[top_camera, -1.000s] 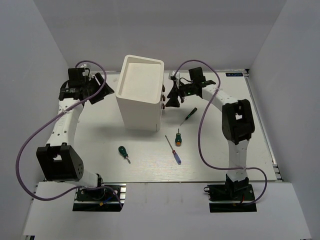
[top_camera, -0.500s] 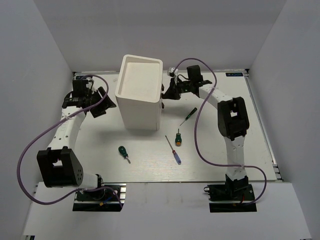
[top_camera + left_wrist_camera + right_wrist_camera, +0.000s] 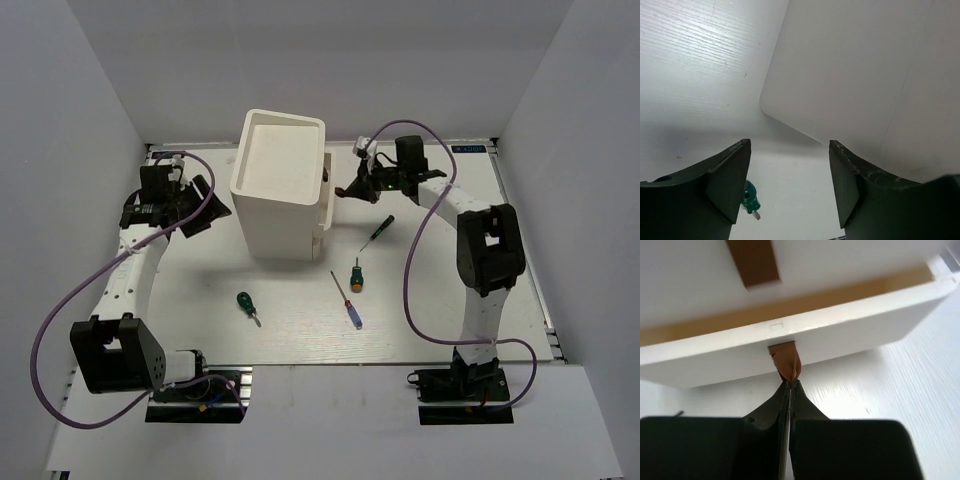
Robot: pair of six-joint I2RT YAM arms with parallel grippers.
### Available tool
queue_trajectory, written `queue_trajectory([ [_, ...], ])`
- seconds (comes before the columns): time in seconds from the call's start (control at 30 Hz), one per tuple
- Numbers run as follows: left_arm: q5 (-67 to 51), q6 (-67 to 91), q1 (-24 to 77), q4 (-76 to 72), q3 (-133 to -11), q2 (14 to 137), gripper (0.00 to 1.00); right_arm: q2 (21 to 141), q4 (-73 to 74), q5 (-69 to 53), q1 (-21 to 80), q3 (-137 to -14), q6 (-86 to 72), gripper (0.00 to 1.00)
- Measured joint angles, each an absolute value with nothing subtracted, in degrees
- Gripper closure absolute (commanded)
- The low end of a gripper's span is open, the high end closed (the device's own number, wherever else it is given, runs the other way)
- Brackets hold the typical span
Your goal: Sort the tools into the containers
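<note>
My right fingers (image 3: 807, 412) clamp shut on the small brown knob (image 3: 785, 359) of a shallow white plastic drawer (image 3: 840, 335), slightly out of the tall white boxy cabinet (image 3: 280, 220) | left fingers (image 3: 725, 175) spread open beside its left wall | four loose screwdrivers (image 3: 356, 275) lie on the white tabletop (image 3: 440, 300).

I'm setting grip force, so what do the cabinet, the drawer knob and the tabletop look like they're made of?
The cabinet: probably moulded plastic, smooth matte white with rounded corners. The drawer knob: smooth, brown in the right wrist view, likely soft leather, though blurred. The tabletop: white with fine grain-like lines and a soft sheen, perhaps laminate or painted board.
</note>
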State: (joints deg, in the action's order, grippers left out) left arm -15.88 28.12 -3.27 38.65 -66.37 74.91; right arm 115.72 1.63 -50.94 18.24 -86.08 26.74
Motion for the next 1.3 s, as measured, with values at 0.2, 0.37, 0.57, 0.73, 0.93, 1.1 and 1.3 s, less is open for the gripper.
queue_trajectory([
  [0.2,-15.81,27.73,-3.25,40.32,-65.58,74.11,0.26,113.56,4.56,-44.88,15.09,-83.31,29.04,1.0],
  [0.37,-15.07,27.51,-2.76,42.33,-63.59,72.95,0.26,111.81,5.93,-43.38,14.85,-82.46,30.57,1.0],
  [0.57,-14.35,28.18,-2.61,45.21,-59.86,71.72,0.26,110.93,9.87,-40.49,12.45,-81.25,33.12,0.42],
  [0.73,-14.28,28.51,-2.17,47.2,-55.55,71.07,0.26,110.61,16.93,-41.85,8.01,-77.8,47.94,0.39],
  [0.93,-14.33,28.64,-1.69,49.15,-52.84,69.89,0.26,115.2,36.07,-47.42,3.81,-84.6,79.46,0.38],
  [1.1,-14.28,28.97,-1.02,49.28,-52.86,69.65,0.26,125.67,46.52,-49.04,4.51,-101.21,96.97,0.36],
  [1.3,-14.37,28.99,0.08,49.28,-52.84,68.2,0.26,133.23,59.33,-47.79,6.22,-111.77,108.18,0.36],
])
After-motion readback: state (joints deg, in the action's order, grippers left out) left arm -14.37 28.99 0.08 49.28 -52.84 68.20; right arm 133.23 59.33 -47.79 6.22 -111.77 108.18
